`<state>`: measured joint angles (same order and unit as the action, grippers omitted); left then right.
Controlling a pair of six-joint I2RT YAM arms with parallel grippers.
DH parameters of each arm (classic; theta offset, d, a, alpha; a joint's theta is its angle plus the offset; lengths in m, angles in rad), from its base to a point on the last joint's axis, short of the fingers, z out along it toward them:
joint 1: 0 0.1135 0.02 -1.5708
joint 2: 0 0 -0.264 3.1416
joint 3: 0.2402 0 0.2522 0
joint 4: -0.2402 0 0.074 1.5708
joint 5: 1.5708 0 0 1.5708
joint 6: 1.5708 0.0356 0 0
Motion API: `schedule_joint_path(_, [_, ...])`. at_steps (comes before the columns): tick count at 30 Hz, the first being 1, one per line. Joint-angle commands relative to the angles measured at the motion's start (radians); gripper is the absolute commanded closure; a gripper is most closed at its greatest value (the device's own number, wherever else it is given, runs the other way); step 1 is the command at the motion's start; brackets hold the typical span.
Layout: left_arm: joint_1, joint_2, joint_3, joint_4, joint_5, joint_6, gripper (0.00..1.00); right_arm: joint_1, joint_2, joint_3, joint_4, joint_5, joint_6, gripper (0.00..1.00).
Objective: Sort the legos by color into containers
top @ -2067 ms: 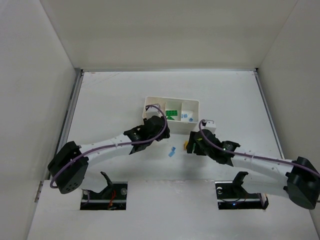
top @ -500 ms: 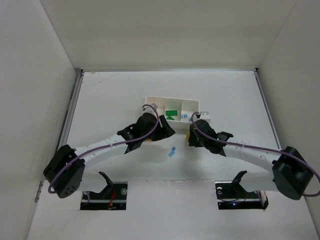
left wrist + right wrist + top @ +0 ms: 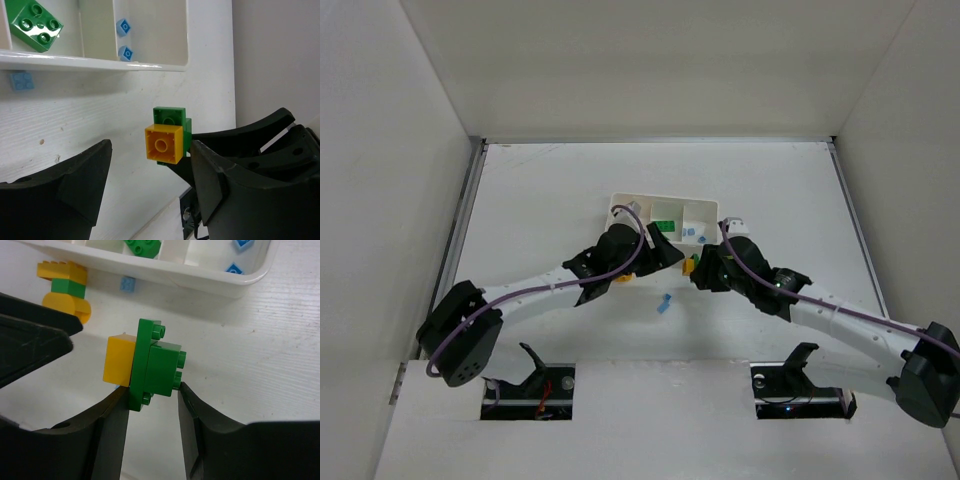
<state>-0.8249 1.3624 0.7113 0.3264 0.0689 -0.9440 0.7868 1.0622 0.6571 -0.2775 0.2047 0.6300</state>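
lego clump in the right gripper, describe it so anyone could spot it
Find the long white tray mid-table. On its near side the right gripper pinches the lego clump: a yellow cube on green bricks, unlike the yellow-green-yellow stack lying on the table nearby.

Bright, even light came from overhead, and the white table (image 3: 560,190) was nearly washed out. Only a faint, soft shadow hugged the tray (image 3: 200,277) wall. In my left wrist view, glare sat on the green brick (image 3: 36,25) at eleven o'clock. My right fingers (image 3: 112,440) were dark, soft-edged blurs at six o'clock, and the green-and-yellow stack (image 3: 150,365) between them looked crisp.
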Motion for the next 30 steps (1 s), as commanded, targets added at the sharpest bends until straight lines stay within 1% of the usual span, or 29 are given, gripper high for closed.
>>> schedule_joint_path(1, [-0.009, 0.027, 0.019, 0.1, 0.035, -0.029, 0.38, 0.009, -0.027, -0.002, 0.073, -0.051, 0.025, 0.69])
schedule_joint_path(9, [-0.009, 0.067, -0.004, 0.172, 0.054, -0.085, 0.42, 0.007, -0.041, -0.027, 0.123, -0.125, 0.059, 0.69])
schedule_joint_path(14, [-0.012, 0.078, -0.015, 0.198, 0.054, -0.113, 0.52, 0.004, -0.034, -0.031, 0.142, -0.126, 0.068, 0.69])
schedule_joint_path(18, [-0.012, 0.08, -0.029, 0.203, 0.049, -0.131, 0.57, -0.004, -0.025, -0.039, 0.176, -0.14, 0.082, 0.69])
schedule_joint_path(22, [-0.01, 0.076, -0.038, 0.203, 0.052, -0.147, 0.57, -0.018, -0.008, -0.036, 0.198, -0.146, 0.097, 0.69])
schedule_joint_path(30, [-0.004, 0.052, -0.059, 0.203, 0.043, -0.16, 0.54, -0.044, -0.001, -0.028, 0.216, -0.143, 0.117, 0.69])
